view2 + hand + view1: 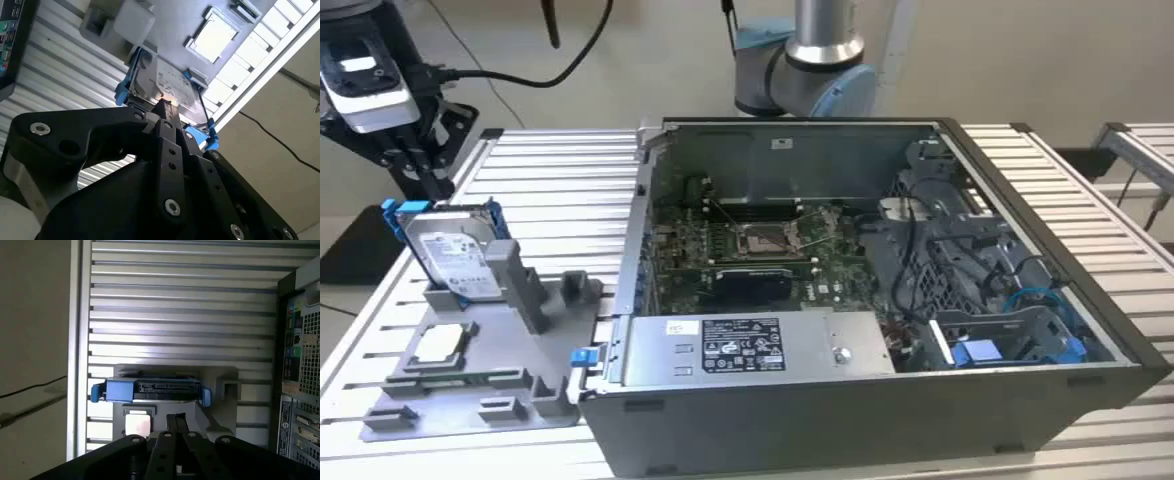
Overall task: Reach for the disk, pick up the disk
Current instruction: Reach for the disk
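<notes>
The disk (454, 255) is a silver hard drive with a white label in a bright blue frame. It stands on edge in a slot of the grey fixture (520, 405) at the exterior view's left. My gripper (424, 180) hangs just above and behind the disk's top edge, apart from it. In both wrist views the disk (170, 85) (150, 390) lies just beyond the fingertips, and the gripper (165, 106) (176, 419) looks shut with its two fingers together and nothing between them.
A small square silver chip (438, 343) lies on the fixture in front of the disk. An open computer case (854, 400) fills the middle and right of the slatted metal table (560, 170). The arm's base (801, 70) stands behind the case.
</notes>
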Action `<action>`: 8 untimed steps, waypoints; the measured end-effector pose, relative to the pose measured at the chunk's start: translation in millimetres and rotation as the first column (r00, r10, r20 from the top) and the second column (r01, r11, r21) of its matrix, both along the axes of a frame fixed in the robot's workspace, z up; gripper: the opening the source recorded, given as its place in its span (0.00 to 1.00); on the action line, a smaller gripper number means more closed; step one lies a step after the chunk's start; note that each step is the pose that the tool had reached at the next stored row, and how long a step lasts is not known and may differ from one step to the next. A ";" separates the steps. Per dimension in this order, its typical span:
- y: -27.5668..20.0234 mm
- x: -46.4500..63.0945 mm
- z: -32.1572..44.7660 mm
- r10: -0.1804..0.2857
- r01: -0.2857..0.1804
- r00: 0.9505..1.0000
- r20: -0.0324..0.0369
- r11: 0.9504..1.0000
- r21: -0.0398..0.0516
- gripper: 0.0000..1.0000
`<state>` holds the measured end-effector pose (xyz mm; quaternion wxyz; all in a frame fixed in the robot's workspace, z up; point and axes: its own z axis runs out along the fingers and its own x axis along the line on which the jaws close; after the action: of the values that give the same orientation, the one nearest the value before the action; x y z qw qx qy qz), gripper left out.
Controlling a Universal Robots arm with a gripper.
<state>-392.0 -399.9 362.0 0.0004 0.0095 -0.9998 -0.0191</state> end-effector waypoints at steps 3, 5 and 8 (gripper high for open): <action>0.0 0.0 0.0 0.000 0.000 1.000 0.000 1.000 0.000 0.00; 0.0 0.0 0.0 0.000 0.000 1.000 0.000 1.000 0.000 0.00; 0.4 -1.8 0.0 0.000 0.000 1.000 0.000 1.000 0.000 0.00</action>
<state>-393.8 -399.5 362.0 0.0004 0.0096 -0.9998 -0.0191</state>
